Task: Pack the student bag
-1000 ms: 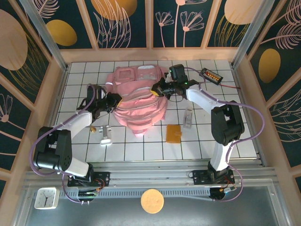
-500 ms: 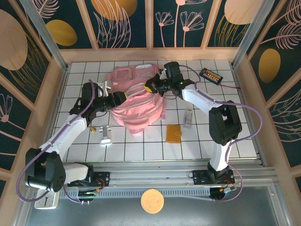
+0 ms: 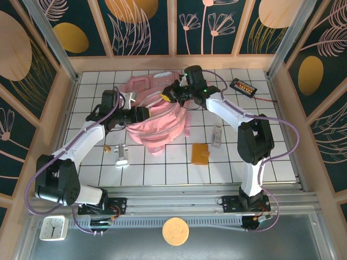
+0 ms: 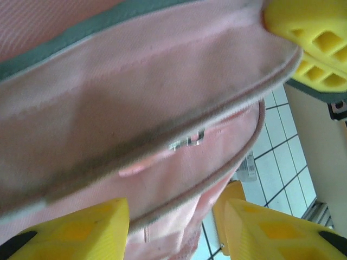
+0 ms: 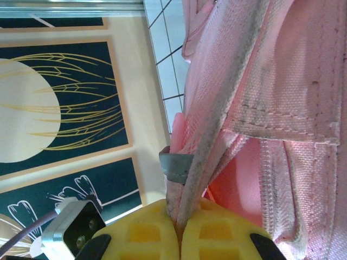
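Observation:
The student bag [image 3: 162, 123], a soft pink backpack, lies crumpled at the back middle of the tiled table. My right gripper [image 3: 167, 95] is at its upper edge, shut on a grey-piped seam of the bag [image 5: 293, 81] that runs down between the yellow pads of the gripper [image 5: 179, 219]. My left gripper [image 3: 145, 114] is pressed against the bag's left side. In the left wrist view its jaws [image 4: 176, 216] stand apart, and pink fabric [image 4: 162, 97] hangs into the gap against the left finger [image 4: 76, 230], not pinched. A right finger [image 4: 314, 38] shows at that view's top right.
An orange flat wallet [image 3: 199, 153] and a slim white item [image 3: 217, 135] lie right of the bag. A black device with orange buttons [image 3: 242, 86] sits at the back right. A white clip-like item [image 3: 121, 157] and a small brass piece [image 3: 108, 147] lie at the front left.
My left arm has reached right, into the bag's side, and its jaws have widened. My right gripper has pulled the bag's edge left and toward the back, bunching the bag.

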Robot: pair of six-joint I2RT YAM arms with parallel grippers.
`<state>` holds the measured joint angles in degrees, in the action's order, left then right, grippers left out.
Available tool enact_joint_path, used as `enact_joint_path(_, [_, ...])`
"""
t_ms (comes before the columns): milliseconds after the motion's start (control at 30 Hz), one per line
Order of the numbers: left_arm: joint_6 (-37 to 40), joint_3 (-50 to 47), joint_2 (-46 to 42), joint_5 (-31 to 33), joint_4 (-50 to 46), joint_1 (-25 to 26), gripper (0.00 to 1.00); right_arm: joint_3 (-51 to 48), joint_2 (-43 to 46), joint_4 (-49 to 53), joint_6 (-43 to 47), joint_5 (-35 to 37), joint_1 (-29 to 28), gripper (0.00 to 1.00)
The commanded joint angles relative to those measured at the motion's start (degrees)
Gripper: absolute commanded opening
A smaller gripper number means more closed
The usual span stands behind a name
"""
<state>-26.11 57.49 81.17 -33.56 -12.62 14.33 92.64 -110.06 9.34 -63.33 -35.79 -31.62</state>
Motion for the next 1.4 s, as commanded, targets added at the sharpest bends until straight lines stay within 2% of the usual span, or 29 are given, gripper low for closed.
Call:
enact_joint_path(0, [3.76,3.94,1.78,2.74,-2.40,0.21,0.50,5.72,0.90,-5.80,-0.65,-3.40,-1.21,0.00])
enact_joint_path(167, [7.95,6.91,2.30,11.00,-6.04,0.34,0.52,7.92,-0.03,-5.77,-1.71,-3.58,-2.16,0.00])
enact_joint_path(433, [16.53,7.82,2.24,22.20,-8.99,2.82,0.49,9.70,-1.41,-6.74,-3.03,-3.94,-2.77,0.00])
enact_joint_path(733, [16.89,7.31,3.27,26.15,-3.42,3.38,0.42,13.42,-3.08,-5.41,-3.46,-4.46,-3.92,0.00])
enact_joint_path(833, [16.88,8.56,4.63,29.41,-2.38,4.83,0.38,14.16,-3.40,-5.22,-3.72,-4.46,-4.41,0.00])
enact_joint_path(967, [16.04,9.13,6.24,30.15,-0.13,5.93,0.34,15.41,-4.15,-5.04,-4.30,-4.81,-5.13,0.00])
enact_joint_path(1033, [15.50,8.96,6.65,30.26,0.87,5.98,0.30,16.17,-4.44,-4.84,-4.35,-4.90,-5.40,0.00])
enact_joint_path(1167, [14.61,8.26,7.11,29.56,2.24,6.06,0.07,15.75,-4.18,-4.60,-4.49,-4.99,-5.30,0.00])
enact_joint_path(1233, [14.42,7.75,6.91,29.30,2.42,6.06,0.00,14.80,-3.72,-4.92,-4.60,-4.99,-5.04,0.00])
enact_joint_path(1367, [14.07,6.08,5.03,29.88,1.64,5.98,0.00,12.28,-2.34,-5.66,-4.39,-4.73,-3.93,0.00])
